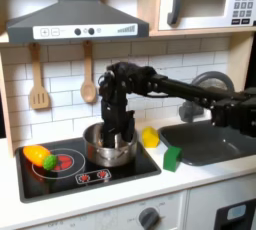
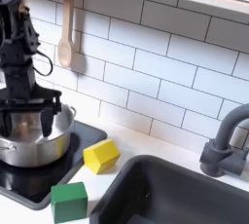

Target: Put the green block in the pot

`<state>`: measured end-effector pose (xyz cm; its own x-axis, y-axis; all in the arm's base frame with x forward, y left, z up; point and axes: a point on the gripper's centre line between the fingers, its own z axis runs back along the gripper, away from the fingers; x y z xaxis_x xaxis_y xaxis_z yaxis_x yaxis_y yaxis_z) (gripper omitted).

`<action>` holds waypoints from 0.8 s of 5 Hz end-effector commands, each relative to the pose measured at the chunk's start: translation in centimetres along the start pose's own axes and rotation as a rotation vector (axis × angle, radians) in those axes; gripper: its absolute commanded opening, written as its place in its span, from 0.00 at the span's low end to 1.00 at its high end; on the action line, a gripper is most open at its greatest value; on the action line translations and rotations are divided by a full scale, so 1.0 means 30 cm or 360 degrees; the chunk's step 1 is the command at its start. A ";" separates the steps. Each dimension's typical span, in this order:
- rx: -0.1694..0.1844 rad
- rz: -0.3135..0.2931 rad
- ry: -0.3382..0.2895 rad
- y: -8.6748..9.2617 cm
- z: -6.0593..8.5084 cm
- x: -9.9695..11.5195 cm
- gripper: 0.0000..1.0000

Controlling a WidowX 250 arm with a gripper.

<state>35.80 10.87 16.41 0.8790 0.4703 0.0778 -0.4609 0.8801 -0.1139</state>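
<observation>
Claw: black claw [image 2: 27,114] hangs over the round shiny silver metal pot [image 2: 29,145], fingers spread, seemingly empty.
Green block: small bright green squarish block [image 2: 69,201] on the worktop [image 1: 120,189], beside the stove.
Nearby: yellow toy piece [image 2: 101,155] between pot and sink [image 2: 180,194].

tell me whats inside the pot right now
The gripper reaches down into the pot in both exterior views, and its fingers hide much of the inside. No object shows in there. The green block sits outside on the counter.

Readable text: almost none
You can make out 01:30 on the microwave's display, but only blurred white digits on its keypad [image 1: 243,0].
</observation>
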 end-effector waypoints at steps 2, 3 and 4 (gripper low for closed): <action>0.0021 -0.0120 0.0033 -0.043 -0.054 -0.004 1.00; 0.0024 -0.0097 0.0029 -0.019 -0.051 0.008 1.00; 0.0026 -0.0062 0.0026 0.006 -0.045 0.032 1.00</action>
<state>36.93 11.05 15.18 0.9019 0.4266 0.0683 -0.4197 0.9026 -0.0957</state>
